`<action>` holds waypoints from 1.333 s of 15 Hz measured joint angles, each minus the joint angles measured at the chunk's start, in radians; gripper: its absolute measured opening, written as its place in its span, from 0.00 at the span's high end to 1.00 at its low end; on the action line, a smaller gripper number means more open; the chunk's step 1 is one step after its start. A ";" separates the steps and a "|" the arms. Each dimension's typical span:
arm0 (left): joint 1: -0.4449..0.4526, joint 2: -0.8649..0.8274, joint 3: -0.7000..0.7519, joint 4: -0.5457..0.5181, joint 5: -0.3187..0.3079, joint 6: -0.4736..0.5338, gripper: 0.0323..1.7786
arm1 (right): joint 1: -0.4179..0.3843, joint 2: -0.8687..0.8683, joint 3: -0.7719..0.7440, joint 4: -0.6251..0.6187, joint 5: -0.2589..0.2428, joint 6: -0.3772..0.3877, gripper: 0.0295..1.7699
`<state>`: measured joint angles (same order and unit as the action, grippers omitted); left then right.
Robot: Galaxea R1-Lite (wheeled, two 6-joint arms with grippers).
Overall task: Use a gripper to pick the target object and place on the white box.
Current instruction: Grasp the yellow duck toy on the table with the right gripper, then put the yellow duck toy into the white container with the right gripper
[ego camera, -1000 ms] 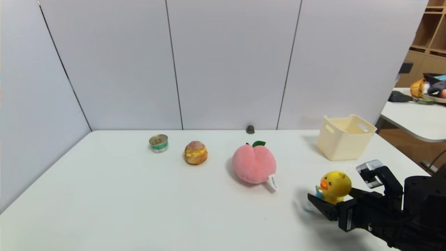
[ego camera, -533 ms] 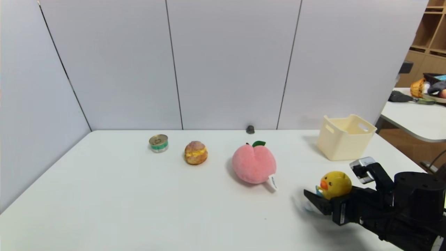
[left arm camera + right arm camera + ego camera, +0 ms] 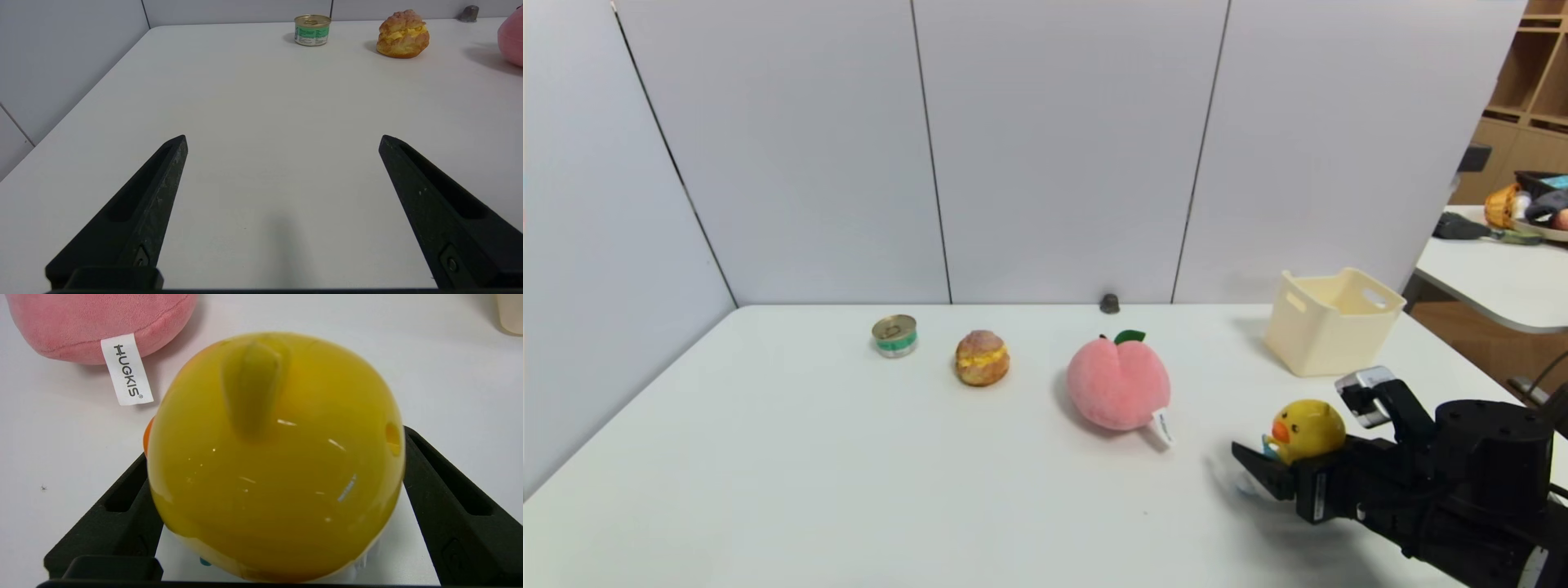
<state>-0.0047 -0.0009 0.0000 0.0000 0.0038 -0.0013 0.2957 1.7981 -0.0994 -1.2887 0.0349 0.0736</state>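
Near the desk's (image 3: 890, 490) right edge, the right gripper (image 3: 276, 442) stands wide around the duck toy (image 3: 1308, 429), gripping nothing, probably to centre it before closing. The left gripper (image 3: 284, 136), wide and empty, is parked over the left side.

The duck toy (image 3: 1308, 431) is yellow with an orange beak (image 3: 1281, 431).

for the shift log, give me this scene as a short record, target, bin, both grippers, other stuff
target: yellow duck toy, on the table, between the right gripper's fingers
bin: cream-white box, upright, nothing seen inside, beyond the duck
right gripper: open, around the duck
left gripper: open, over bare table, nothing between its fingers
plush: pink peach, left of the duck, white tag reads HUGKIS
other items: tin can, cream puff
placed in box: not yet
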 joint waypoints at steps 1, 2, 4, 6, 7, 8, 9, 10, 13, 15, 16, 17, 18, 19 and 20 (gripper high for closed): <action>0.000 0.000 0.000 0.000 0.000 0.000 0.05 | 0.000 0.001 -0.005 -0.007 0.000 0.000 0.04; 0.000 0.000 0.000 0.000 0.000 0.000 0.05 | 0.000 0.004 -0.008 -0.010 0.000 0.001 0.04; 0.000 0.000 0.000 0.000 0.000 0.000 0.05 | 0.000 0.007 -0.012 -0.014 0.000 0.001 0.22; 0.000 0.000 0.000 0.000 0.000 0.000 0.05 | 0.000 0.010 -0.011 -0.014 0.000 0.001 0.39; 0.000 0.000 0.000 0.000 0.000 0.000 0.05 | 0.000 0.010 -0.012 -0.019 0.000 0.001 0.45; 0.000 0.000 0.000 0.000 0.000 0.000 0.05 | 0.000 0.010 -0.011 -0.018 0.000 0.001 0.51; 0.000 0.000 0.000 0.000 0.000 0.000 0.05 | 0.000 0.010 -0.012 -0.019 0.000 0.001 0.55; 0.000 0.000 0.000 0.000 0.000 0.000 0.05 | 0.000 0.009 -0.012 -0.020 0.000 0.001 0.56; 0.000 0.000 0.000 0.000 0.000 0.000 0.05 | 0.000 0.008 -0.011 -0.018 0.000 0.001 0.56; 0.000 0.000 0.000 0.000 0.000 0.000 0.05 | 0.000 0.004 -0.011 -0.016 0.000 0.001 0.56; 0.000 0.000 0.000 0.000 0.000 0.000 0.05 | 0.000 0.000 -0.012 -0.013 0.000 0.001 0.56; 0.000 0.000 0.000 0.000 0.000 0.000 0.05 | 0.000 -0.007 -0.017 -0.009 0.000 0.001 0.57; 0.000 0.000 0.000 0.000 0.000 0.000 0.05 | -0.005 -0.017 -0.026 -0.005 0.001 0.002 0.57; 0.000 0.000 0.000 0.000 0.000 0.000 0.05 | -0.013 -0.028 -0.040 -0.001 0.001 0.003 0.71; 0.000 0.000 0.000 0.000 0.000 0.000 0.05 | -0.022 -0.041 -0.057 0.004 0.003 0.004 0.81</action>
<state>-0.0047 -0.0009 0.0000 0.0000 0.0043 -0.0013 0.2740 1.7574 -0.1568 -1.2845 0.0379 0.0772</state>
